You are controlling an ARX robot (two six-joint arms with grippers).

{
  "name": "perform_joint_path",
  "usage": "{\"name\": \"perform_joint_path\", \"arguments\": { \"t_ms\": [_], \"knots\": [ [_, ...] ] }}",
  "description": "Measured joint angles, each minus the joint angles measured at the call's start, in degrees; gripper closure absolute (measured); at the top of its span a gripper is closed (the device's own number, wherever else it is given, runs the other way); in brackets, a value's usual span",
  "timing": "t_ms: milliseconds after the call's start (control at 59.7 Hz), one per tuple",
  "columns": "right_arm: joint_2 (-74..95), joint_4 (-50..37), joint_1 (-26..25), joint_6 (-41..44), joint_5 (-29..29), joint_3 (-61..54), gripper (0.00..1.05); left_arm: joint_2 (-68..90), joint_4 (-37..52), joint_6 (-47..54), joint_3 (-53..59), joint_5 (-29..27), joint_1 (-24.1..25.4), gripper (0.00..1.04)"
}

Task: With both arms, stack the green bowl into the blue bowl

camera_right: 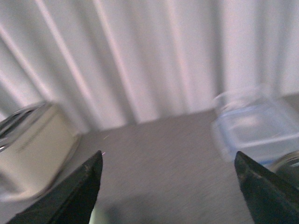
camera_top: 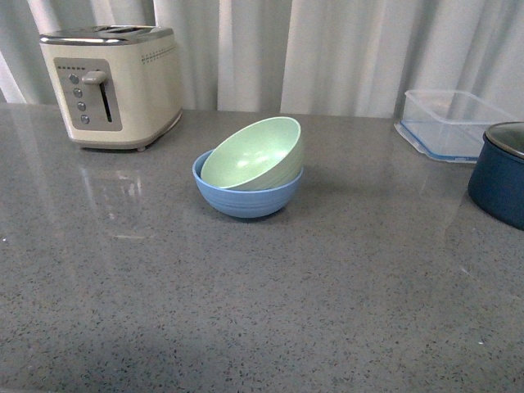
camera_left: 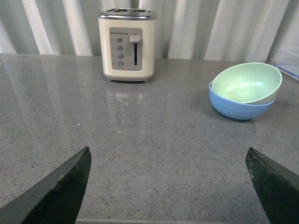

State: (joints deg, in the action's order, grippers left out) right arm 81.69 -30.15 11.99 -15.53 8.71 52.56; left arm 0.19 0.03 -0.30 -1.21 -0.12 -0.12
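The green bowl (camera_top: 254,154) rests tilted inside the blue bowl (camera_top: 246,195) on the grey counter, its far rim raised. Both show in the left wrist view, green bowl (camera_left: 246,83) in blue bowl (camera_left: 238,107), well away from my left gripper (camera_left: 168,163), which is open and empty above the counter. My right gripper (camera_right: 168,168) is open and empty; its view is blurred, and only a faint pale green sliver shows at the picture's edge. Neither arm shows in the front view.
A cream toaster (camera_top: 115,82) stands at the back left, seen also in the left wrist view (camera_left: 127,44). A clear plastic container (camera_top: 450,123) and a dark navy pot (camera_top: 501,180) stand at the right. White curtains hang behind the counter.
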Motion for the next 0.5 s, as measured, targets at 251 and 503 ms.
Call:
{"name": "perform_joint_path", "arguments": {
  "t_ms": [251, 503],
  "knots": [
    [-11.1, -13.3, -3.8, 14.7, -1.2, -25.6, 0.84, 0.0, 0.0, 0.0, 0.0, 0.1, 0.0, 0.07],
    [-20.2, -14.8, -6.8, 15.3, -3.8, -36.9, 1.04, 0.0, 0.0, 0.0, 0.0, 0.1, 0.0, 0.07]
  ]
}}
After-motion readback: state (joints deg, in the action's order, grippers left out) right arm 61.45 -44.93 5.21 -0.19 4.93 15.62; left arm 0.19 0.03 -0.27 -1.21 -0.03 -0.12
